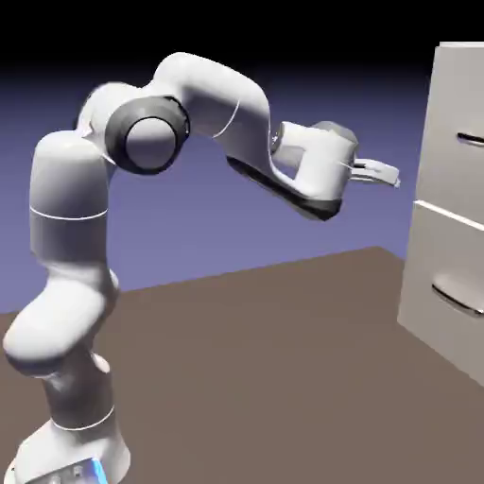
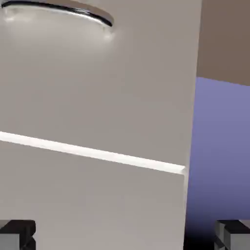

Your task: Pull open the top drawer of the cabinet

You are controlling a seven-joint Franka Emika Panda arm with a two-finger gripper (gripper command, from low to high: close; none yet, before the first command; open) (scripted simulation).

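- In the exterior view you see a plain blue-violet backdrop, black toward the top, behind a flat brown table (image 1: 284, 359).
- The tall, boxy, light grey-white cabinet (image 1: 440, 274) stands at that view's right edge, partly cut off by the frame.
- Its top drawer (image 1: 456, 142), a flat pale front with a slim dark bar handle (image 1: 470, 141), sits flush and shut above the lower drawer front (image 1: 444, 284) with its curved grey handle (image 1: 458, 297).
- The white jointed robot arm (image 1: 85, 284) reaches level toward the cabinet; the two-finger gripper (image 1: 383, 174) hangs well apart from the top drawer, level with it, touching nothing.
- In the hand view you see the cabinet (image 2: 97, 88) face rolled, a bright seam (image 2: 93, 153) dividing the two fronts, a curved handle (image 2: 63, 12) at the top.
- The grey fingertips (image 2: 17, 234) sit at both bottom corners, so the claw stands wide and empty.
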